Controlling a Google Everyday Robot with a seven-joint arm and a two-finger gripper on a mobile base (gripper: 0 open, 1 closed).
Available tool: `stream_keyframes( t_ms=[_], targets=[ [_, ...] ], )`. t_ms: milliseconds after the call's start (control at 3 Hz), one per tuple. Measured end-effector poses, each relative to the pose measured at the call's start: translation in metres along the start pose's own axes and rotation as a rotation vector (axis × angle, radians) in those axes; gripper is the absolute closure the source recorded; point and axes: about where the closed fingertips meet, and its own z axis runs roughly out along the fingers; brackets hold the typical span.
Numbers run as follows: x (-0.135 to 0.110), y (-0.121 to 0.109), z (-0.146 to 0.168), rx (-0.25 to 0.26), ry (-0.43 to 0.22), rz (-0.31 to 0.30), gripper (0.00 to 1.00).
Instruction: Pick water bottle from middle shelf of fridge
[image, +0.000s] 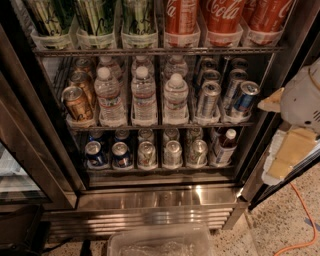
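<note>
The fridge (160, 202) stands open in front of me, with a shiny steel base. Its middle shelf (160, 125) holds three lanes of clear ribbed water bottles with white caps. The front ones are at left (109, 97), middle (143, 95) and right (176, 95), with more behind them. My gripper (276, 131) is white with beige fingers. It hangs outside the fridge by the right door frame, to the right of the shelf and apart from the bottles. It is open and empty.
On the same shelf, gold cans (77, 102) stand left of the bottles and slim silver and blue cans (207, 100) stand right. Large green and Coca-Cola cans (222, 20) fill the rack above, short cans (146, 154) the rack below. A clear bin (160, 242) and an orange cable (300, 220) lie on the floor.
</note>
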Motion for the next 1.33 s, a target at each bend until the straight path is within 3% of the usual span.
stream_keyframes(
  t_ms=[667,1000,1333],
  targets=[
    [-0.006,0.057,0.074,-0.002,-0.236,0.052,0.00],
    [-0.025,0.066,0.100,0.059,-0.362,0.069,0.00],
    [-0.059,0.063,0.114,0.094,-0.434,0.073,0.00]
  ],
)
